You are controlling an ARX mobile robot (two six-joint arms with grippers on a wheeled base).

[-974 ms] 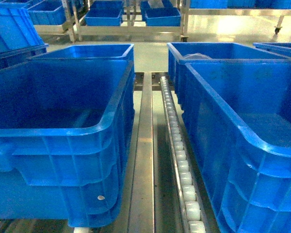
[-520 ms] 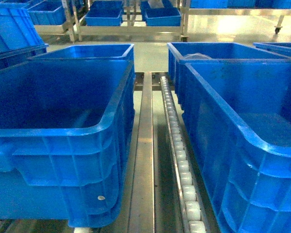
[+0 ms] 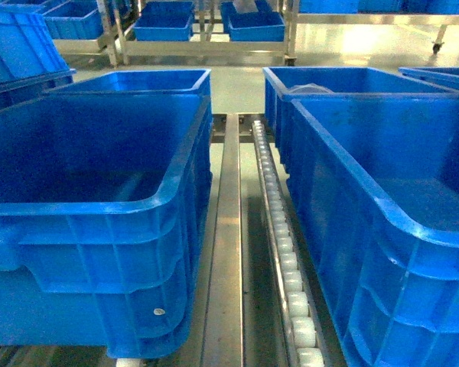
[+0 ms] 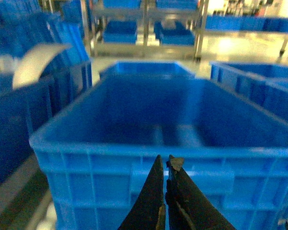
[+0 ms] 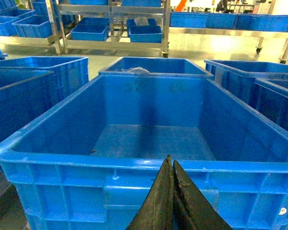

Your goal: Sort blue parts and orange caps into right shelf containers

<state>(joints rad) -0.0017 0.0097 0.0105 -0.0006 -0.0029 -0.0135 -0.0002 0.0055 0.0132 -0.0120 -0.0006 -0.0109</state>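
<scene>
No blue parts or orange caps show in any view. In the head view two right shelf containers stand on the right, a near bin (image 3: 344, 164) and a far bin (image 3: 352, 93); neither gripper appears there. My left gripper (image 4: 165, 160) is shut with nothing in it, just short of the front wall of a large blue bin (image 4: 153, 151) whose inside looks bare. My right gripper (image 5: 171, 160) is also shut with nothing in it, in front of another large blue bin (image 5: 110, 160) with a bare floor.
A white roller track (image 3: 279, 229) and a steel rail (image 3: 228, 229) run between the bin rows. Two more large blue bins (image 3: 84, 202) fill the left side. Steel racks with smaller blue bins (image 3: 164, 27) stand at the back. A pale curved sheet (image 4: 36, 62) sticks up at left.
</scene>
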